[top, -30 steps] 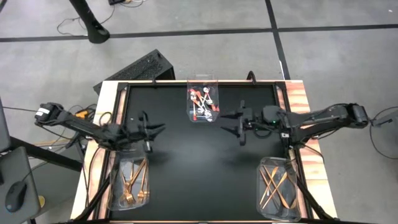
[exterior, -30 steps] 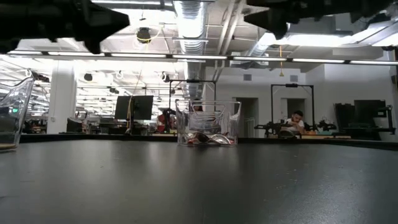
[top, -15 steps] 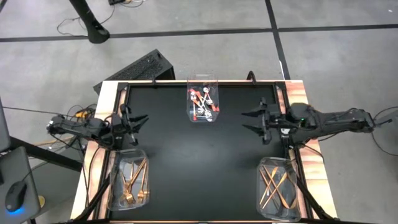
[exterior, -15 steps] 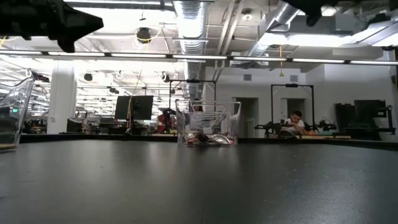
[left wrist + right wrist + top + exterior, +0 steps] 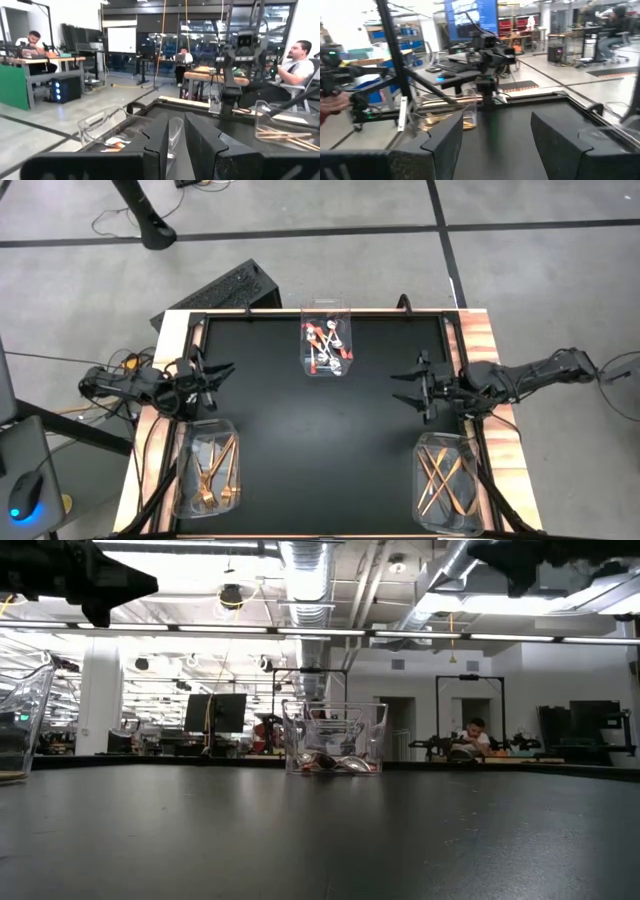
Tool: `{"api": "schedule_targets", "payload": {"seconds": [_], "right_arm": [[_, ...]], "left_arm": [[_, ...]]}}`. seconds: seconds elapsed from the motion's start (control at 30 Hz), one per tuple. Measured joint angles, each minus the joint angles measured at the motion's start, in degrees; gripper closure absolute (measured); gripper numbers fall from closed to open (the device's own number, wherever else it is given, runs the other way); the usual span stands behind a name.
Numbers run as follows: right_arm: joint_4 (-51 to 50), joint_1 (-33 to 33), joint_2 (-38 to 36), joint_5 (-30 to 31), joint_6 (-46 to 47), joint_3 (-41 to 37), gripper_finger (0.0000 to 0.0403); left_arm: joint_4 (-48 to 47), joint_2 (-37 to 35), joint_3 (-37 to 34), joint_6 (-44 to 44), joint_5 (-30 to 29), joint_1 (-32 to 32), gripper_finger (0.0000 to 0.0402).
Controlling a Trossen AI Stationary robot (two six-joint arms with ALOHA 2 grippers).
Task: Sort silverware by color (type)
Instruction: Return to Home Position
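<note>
The silverware lies sorted in three clear bins. Spoons with orange-red handles fill the far-centre bin (image 5: 327, 345) (image 5: 333, 740). Gold forks lie in the near-left bin (image 5: 207, 465). Copper-gold knives lie in the near-right bin (image 5: 450, 480). My left gripper (image 5: 222, 377) (image 5: 177, 120) hovers above the table's left edge, just beyond the fork bin, open by a narrow gap and holding nothing. My right gripper (image 5: 405, 387) (image 5: 495, 125) hovers near the table's right edge, beyond the knife bin, open wide and empty.
The black table top (image 5: 320, 440) lies bare between the three bins. A black box sits beyond the far-left corner. Wooden strips (image 5: 480, 340) border the table's sides. People sit at desks in the room behind (image 5: 475, 735) (image 5: 295, 65).
Both arms have drawn back from the table's middle. My left gripper moved toward the left edge and my right gripper toward the right edge, each staying above the table. The bins and silverware have stayed put.
</note>
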Motion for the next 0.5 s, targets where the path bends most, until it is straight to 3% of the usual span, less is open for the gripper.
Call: {"api": "schedule_targets", "payload": {"seconds": [0.23, 0.5], "right_arm": [[0.7, 0.2, -7.4, 1.4, -0.3, -5.7, 0.0149], [-11.8, -0.1, -22.1, 1.4, -1.0, -6.1, 0.0149]], "left_arm": [[0.2, 0.0, 0.0, 0.6, -1.6, 0.0, 0.0350], [0.2, 0.0, 0.0, 0.7, -2.2, 0.0, 0.0350]]}}
